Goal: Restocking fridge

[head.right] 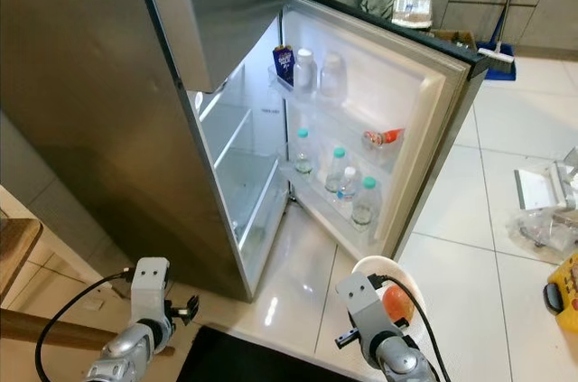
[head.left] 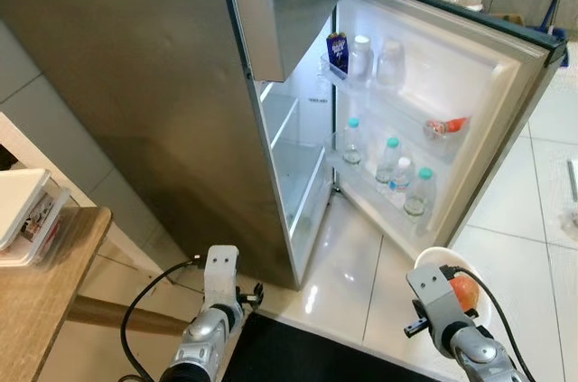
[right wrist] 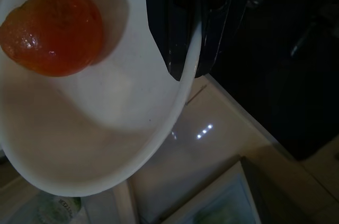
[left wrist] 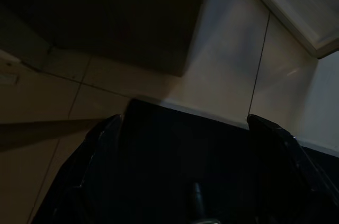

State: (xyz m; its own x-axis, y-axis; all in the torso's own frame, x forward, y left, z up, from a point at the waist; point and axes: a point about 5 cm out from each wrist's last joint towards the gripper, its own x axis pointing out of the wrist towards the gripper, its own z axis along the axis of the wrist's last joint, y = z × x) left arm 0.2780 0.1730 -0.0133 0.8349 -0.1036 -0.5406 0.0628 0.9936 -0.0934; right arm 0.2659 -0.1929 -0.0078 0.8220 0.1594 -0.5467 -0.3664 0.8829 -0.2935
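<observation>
While fingers (right wrist: 185, 49) pinch it, bowl (right wrist: 106, 144) holds orange fruit (right wrist: 50, 28).

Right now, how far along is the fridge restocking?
Done: the fridge door stands open, its racks already holding water bottles and a carton. In hand: the right hand is shut on the rim of a white plate carrying an orange fruit, well above the floor. The left hand is open and idle. Left: placing the plate on a shelf.

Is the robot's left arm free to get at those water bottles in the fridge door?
Probably yes: the left gripper is open and empty, and the fridge door stands wide open, so nothing blocks the bottles. It hangs low, though.
</observation>
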